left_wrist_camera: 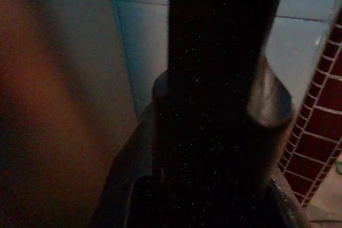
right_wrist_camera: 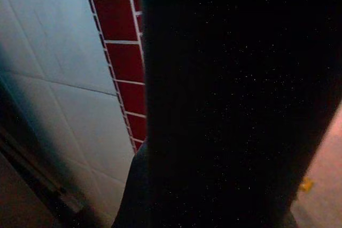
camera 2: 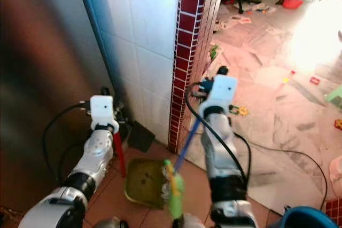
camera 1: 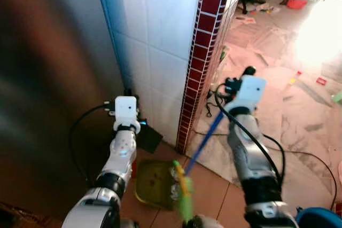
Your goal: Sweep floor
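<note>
Nearest, low in the scene: green broom head (camera 1: 184,193), likely soft and springy, resting on the tiled floor (camera 1: 214,196) just beside an olive dustpan (camera 1: 154,184). Light gear by the look of it, both plastic; stiff along the shafts, yielding only at the bristles. Best taken well up the blue broom handle (camera 1: 206,138) for reach and leverage. For the dustpan, best taken on its red upright handle (camera 2: 119,156), so that the lip stays flat on the floor.

A little farther, left arm bent forward and up, left pincer (camera 1: 126,95) at the top of that red handle, close to the wall. Not possible to tell whether spread or pressed together; dark and blurred in the wrist view. On the right, forearm raised steeply, right pincer (camera 1: 245,74) where the blue handle ends, the shaft slanting down and leftward to the head. Closed on its handle.

Beyond, white wall tiles (camera 1: 160,52) with a maroon brick edge (camera 1: 200,60), and a dull metal panel (camera 1: 48,78) to the left. Far right, on the bright floor, scattered litter (camera 1: 320,80), yet to be swept.
</note>
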{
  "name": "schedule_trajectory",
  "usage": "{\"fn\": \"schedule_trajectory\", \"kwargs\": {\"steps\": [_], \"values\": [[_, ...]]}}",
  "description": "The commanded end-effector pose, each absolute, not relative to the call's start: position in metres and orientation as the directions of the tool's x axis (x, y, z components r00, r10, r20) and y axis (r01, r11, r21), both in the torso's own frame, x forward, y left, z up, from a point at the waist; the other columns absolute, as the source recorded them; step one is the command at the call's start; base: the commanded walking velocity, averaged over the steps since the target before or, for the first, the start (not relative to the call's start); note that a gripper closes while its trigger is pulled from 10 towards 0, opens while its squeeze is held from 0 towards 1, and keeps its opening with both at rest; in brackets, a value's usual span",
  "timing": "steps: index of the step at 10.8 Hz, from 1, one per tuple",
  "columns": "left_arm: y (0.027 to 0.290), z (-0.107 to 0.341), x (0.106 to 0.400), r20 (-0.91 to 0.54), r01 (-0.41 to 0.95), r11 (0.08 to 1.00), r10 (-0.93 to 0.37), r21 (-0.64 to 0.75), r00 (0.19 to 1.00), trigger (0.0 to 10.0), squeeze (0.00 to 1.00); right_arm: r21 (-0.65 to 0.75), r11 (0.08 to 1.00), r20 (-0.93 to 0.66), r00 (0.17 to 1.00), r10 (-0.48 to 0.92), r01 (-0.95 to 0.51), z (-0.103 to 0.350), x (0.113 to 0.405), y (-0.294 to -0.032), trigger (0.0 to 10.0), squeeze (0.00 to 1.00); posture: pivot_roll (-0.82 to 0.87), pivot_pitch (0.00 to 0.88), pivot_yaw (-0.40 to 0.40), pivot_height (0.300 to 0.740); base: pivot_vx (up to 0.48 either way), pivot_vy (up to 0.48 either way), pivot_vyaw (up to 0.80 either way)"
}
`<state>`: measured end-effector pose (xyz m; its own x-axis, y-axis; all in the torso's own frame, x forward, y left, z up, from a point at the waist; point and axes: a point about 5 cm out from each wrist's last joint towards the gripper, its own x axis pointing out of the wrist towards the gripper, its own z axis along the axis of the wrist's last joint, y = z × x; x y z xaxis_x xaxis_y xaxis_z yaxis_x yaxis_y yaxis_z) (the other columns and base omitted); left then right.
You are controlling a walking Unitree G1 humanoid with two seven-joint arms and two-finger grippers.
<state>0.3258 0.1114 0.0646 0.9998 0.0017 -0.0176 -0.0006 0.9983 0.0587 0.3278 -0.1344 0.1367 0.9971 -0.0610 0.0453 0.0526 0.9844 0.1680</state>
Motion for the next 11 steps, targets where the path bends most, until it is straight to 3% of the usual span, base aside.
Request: {"fn": "schedule_trajectory", "kwargs": {"steps": [1, 4, 6, 8, 11], "values": [[0.107, 0.071, 0.330, 0.003, 0.016, 0.998, -0.017, 0.053, 1.000, 10.0, 0.00, 0.226, 0.972, 0.033, 0.997, -0.073, 0.063, 0.141, 0.332, -0.134, 10.0, 0.00, -0.16, 0.045, -0.013, 0.740, 0.000, 0.000, 0.00], [0.103, 0.069, 0.334, -0.021, 0.050, 0.999, -0.050, 0.010, 0.999, 10.0, 0.00, 0.339, 0.937, -0.049, 0.996, -0.070, 0.082, 0.153, 0.343, -0.130, 10.0, 0.00, -0.16, 0.032, 0.001, 0.740, 0.000, 0.000, 0.00], [0.101, 0.068, 0.335, -0.040, 0.067, 0.998, -0.068, -0.018, 0.997, 10.0, 0.00, 0.333, 0.942, -0.015, 0.999, 0.044, -0.037, 0.183, 0.353, -0.118, 10.0, 0.00, -0.16, 0.022, 0.004, 0.740, 0.000, 0.000, 0.00], [0.092, 0.064, 0.335, -0.096, 0.120, 0.988, -0.129, -0.097, 0.987, 10.0, 0.00, 0.088, 0.972, 0.297, 0.937, 0.182, -0.216, 0.240, 0.352, -0.112, 10.0, 0.00, -0.15, 0.009, 0.003, 0.740, 0.000, 0.000, 0.00], [0.091, 0.062, 0.334, -0.107, 0.142, 0.985, -0.152, -0.099, 0.983, 10.0, 0.00, -0.079, 0.980, 0.453, 0.870, 0.198, -0.182, 0.267, 0.347, -0.122, 10.0, 0.00, -0.14, 0.003, 0.004, 0.740, 0.000, 0.000, 0.00]]}}
